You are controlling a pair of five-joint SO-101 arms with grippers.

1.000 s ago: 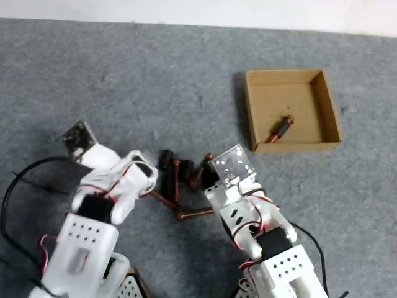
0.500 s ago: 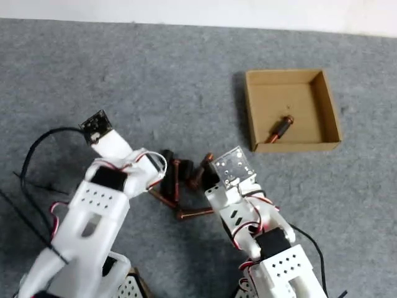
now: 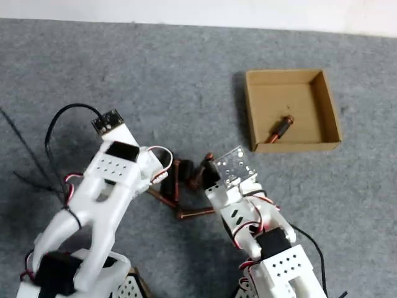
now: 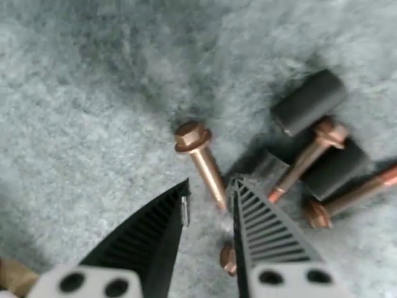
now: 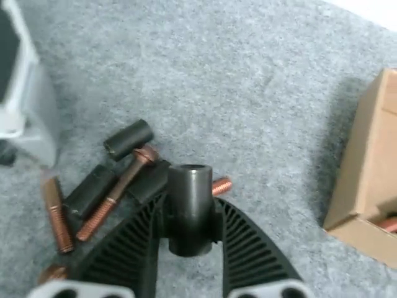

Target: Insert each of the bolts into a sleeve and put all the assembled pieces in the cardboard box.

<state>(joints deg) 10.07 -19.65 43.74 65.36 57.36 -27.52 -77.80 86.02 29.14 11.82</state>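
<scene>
A grey, felt-like desk (image 3: 155,74) carried everything. In the high view, the left arm (image 3: 105,186) rose from the lower left of the frame and the right arm (image 3: 260,236) from the lower right, both angled toward the middle. The cardboard box (image 3: 304,93) sat open at the upper right, close to the right arm. One assembled piece (image 3: 280,129), a bolt pushed into a sleeve, lay slanted on the box's floor.

In its wrist view the left claw (image 4: 211,186) stood apart just above the desk, the thin end of a copper bolt (image 4: 201,158) lying between its two tips. The bolt's flanged head pointed away from the claw.

The right claw (image 5: 190,206) was clamped on a black sleeve (image 5: 189,186), held upright with its open bore facing the camera.

The loose sleeves (image 5: 128,138) lay in a cluster between the arms, low in the centre of the high view. The loose bolts (image 5: 121,186) lay mixed among them, some touching, one resting across a sleeve.
</scene>
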